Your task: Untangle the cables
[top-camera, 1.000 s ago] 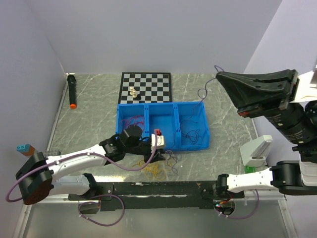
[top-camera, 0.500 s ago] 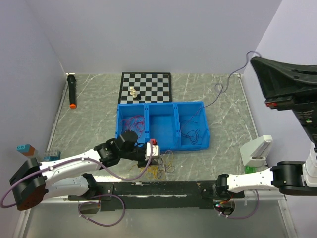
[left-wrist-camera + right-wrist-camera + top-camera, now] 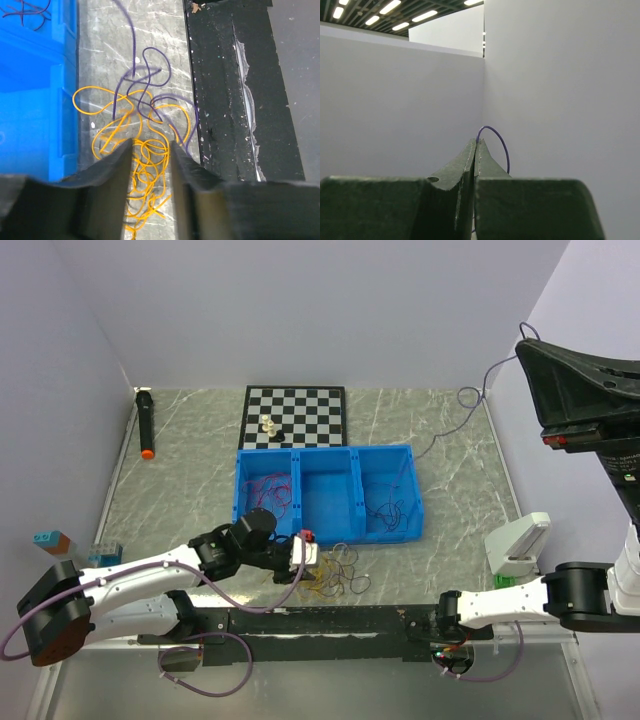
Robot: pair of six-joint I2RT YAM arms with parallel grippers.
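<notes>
Top view bright, even, diffuse; soft faint shadows on the marble table (image 3: 190,460), right gripper (image 3: 527,348) dark and slightly soft at right edge. Left wrist: white glare on table, cables (image 3: 142,107) sharp, left gripper (image 3: 151,144) blurred at bottom. Right wrist: ceiling strip lights (image 3: 380,12) upper left, walls (image 3: 395,100) flat grey, foreground soft.

Surfaces: tabletop (image 3: 150,30) marbled, glossy, glare patches; bin (image 3: 30,100) smooth blue plastic, slight sheen; cables (image 3: 142,135) thin, smooth-coated; black strip (image 3: 220,100) matt, scuffed, speckled with white.
</notes>
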